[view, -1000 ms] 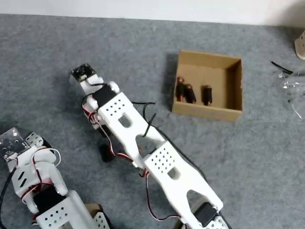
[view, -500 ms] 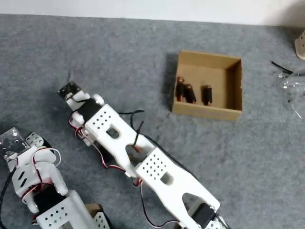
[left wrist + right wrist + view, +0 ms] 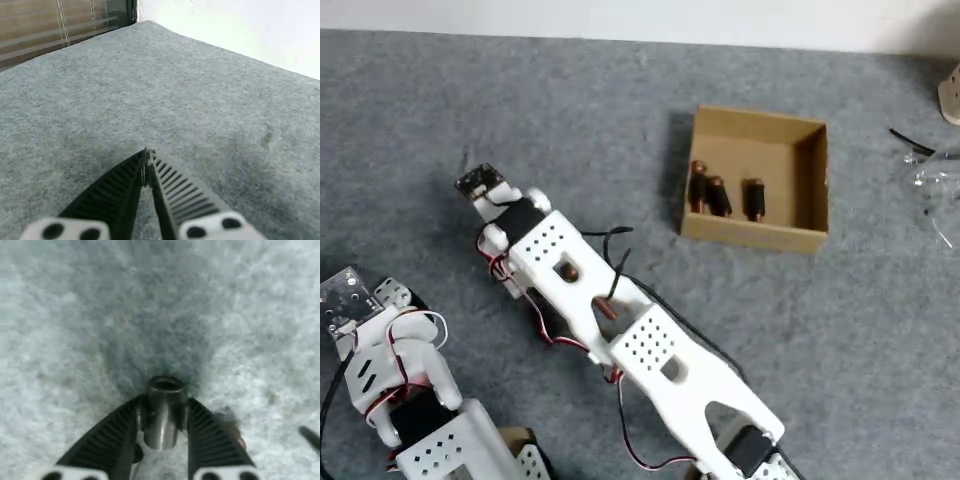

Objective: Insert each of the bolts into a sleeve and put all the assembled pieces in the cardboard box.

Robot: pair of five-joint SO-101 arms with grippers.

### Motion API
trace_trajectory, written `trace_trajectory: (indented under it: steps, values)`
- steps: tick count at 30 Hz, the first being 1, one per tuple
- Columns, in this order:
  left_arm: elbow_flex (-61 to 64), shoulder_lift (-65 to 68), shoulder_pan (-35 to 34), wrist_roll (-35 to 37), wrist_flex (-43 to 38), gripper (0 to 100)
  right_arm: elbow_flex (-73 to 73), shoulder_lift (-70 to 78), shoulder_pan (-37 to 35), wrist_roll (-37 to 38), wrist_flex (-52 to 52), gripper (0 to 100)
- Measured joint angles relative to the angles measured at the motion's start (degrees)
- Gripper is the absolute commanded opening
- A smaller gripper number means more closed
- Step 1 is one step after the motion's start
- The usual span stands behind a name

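My right gripper [image 3: 163, 402] is shut on a dark metal sleeve [image 3: 161, 422], held just above the grey carpet with its open end pointing away from the wrist. A small copper-coloured piece [image 3: 240, 442] lies on the carpet beside one finger. In the high view the right arm [image 3: 620, 325] stretches from the near edge toward the left middle, hiding its gripper beneath it. My left gripper [image 3: 148, 156] is shut on nothing, over bare carpet; its arm [image 3: 390, 365] sits at the near left. The cardboard box [image 3: 815, 190] at the back right holds three assembled pieces [image 3: 718, 195].
Grey carpet [image 3: 580, 110] covers the table. Clear plastic bits and a black wire [image 3: 925, 160] lie at the right edge, past the box. A dark object [image 3: 311, 436] shows at the edge of the right wrist view.
The right arm swung left and toward the near side, away from the box, then eased back slightly. The left arm and the box contents stayed put.
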Motion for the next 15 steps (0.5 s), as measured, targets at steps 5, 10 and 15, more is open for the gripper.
trace_trajectory:
  steps: [5,10,15]
  values:
    - [0.00,0.00,0.00,0.00,0.00,1,-0.09,0.44,0.09,0.00,0.00,0.0]
    - [0.00,0.00,0.00,0.00,0.00,1,0.00,0.35,0.70,0.00,0.00,0.4]
    - [0.00,0.00,0.00,0.00,0.00,1,-0.44,-0.97,3.43,0.00,0.09,0.4]
